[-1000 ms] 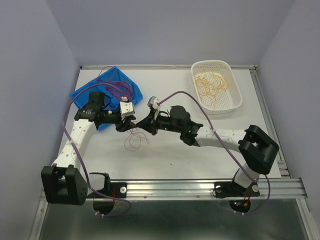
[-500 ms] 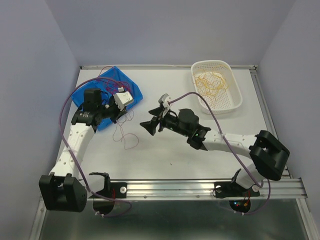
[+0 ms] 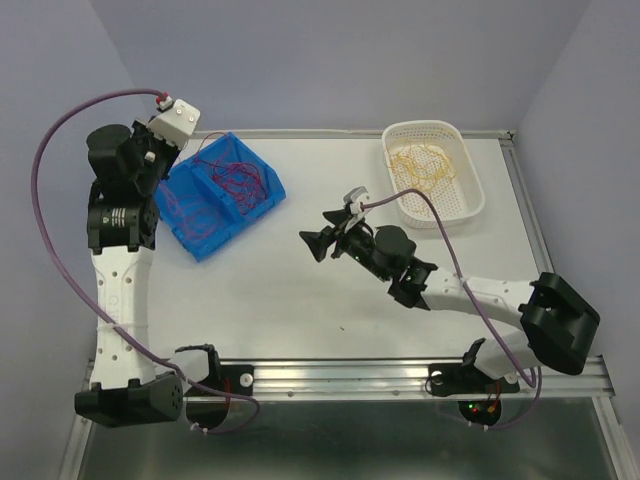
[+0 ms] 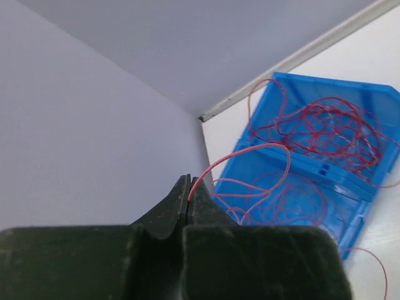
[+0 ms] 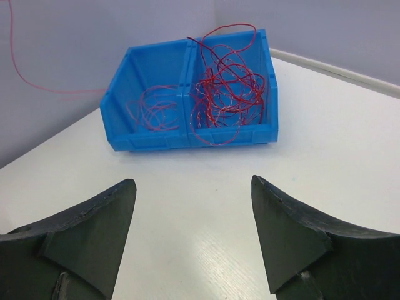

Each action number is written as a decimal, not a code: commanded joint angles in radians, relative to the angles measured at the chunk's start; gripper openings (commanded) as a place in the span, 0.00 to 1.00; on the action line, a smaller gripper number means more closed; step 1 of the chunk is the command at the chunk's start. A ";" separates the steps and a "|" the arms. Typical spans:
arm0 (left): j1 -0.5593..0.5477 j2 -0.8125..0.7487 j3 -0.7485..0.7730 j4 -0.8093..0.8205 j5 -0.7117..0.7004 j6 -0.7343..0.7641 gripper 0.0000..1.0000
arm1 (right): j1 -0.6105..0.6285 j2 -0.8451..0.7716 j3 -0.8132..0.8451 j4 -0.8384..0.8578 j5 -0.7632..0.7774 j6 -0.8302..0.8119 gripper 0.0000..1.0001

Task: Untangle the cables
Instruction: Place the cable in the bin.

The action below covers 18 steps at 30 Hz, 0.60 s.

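While the left pincer [image 4: 188,189], raised beside the blue bin [image 4: 372,99], pinches one red cable [image 4: 250,152], the right pincer [image 3: 320,243] hangs spread over the desk [image 3: 300,310]. Lifting higher could drag the held cable out of the bin.

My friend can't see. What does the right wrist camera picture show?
A blue two-part bin sits on a white table, holding curly red wires, far more in its right part than its left. The dark right gripper is open at the bottom, holding nothing. One red strand runs from the bin's left edge up out of the picture.
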 commanded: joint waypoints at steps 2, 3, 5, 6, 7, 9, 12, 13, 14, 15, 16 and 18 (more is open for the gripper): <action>0.028 0.097 0.147 0.026 -0.072 0.025 0.00 | -0.005 -0.064 -0.044 0.066 0.054 -0.018 0.79; 0.032 0.111 0.157 0.039 -0.072 0.027 0.00 | -0.005 -0.069 -0.047 0.066 0.056 -0.021 0.79; 0.052 0.153 0.184 0.052 -0.049 0.022 0.00 | -0.005 -0.082 -0.054 0.064 0.065 -0.026 0.79; 0.061 0.166 0.194 0.055 -0.037 0.018 0.00 | -0.005 -0.086 -0.063 0.064 0.067 -0.026 0.79; 0.072 0.181 0.200 0.059 -0.026 0.018 0.00 | -0.005 -0.092 -0.067 0.066 0.070 -0.027 0.79; 0.080 0.216 0.197 0.073 0.011 0.011 0.00 | -0.005 -0.107 -0.075 0.064 0.074 -0.029 0.79; 0.088 0.268 0.203 0.144 0.026 0.004 0.00 | -0.005 -0.119 -0.087 0.064 0.080 -0.031 0.79; 0.091 0.287 0.212 0.151 0.031 -0.001 0.00 | -0.005 -0.121 -0.090 0.064 0.085 -0.032 0.79; 0.098 0.328 0.243 0.152 0.049 -0.007 0.00 | -0.005 -0.124 -0.093 0.064 0.090 -0.029 0.79; 0.106 0.350 0.255 0.136 0.066 -0.013 0.00 | -0.005 -0.125 -0.101 0.064 0.102 -0.028 0.79; 0.109 0.370 0.264 0.130 0.081 -0.013 0.00 | -0.005 -0.130 -0.101 0.064 0.102 -0.026 0.79; 0.121 0.411 0.241 0.138 0.115 -0.022 0.00 | -0.009 -0.144 -0.118 0.066 0.125 -0.024 0.79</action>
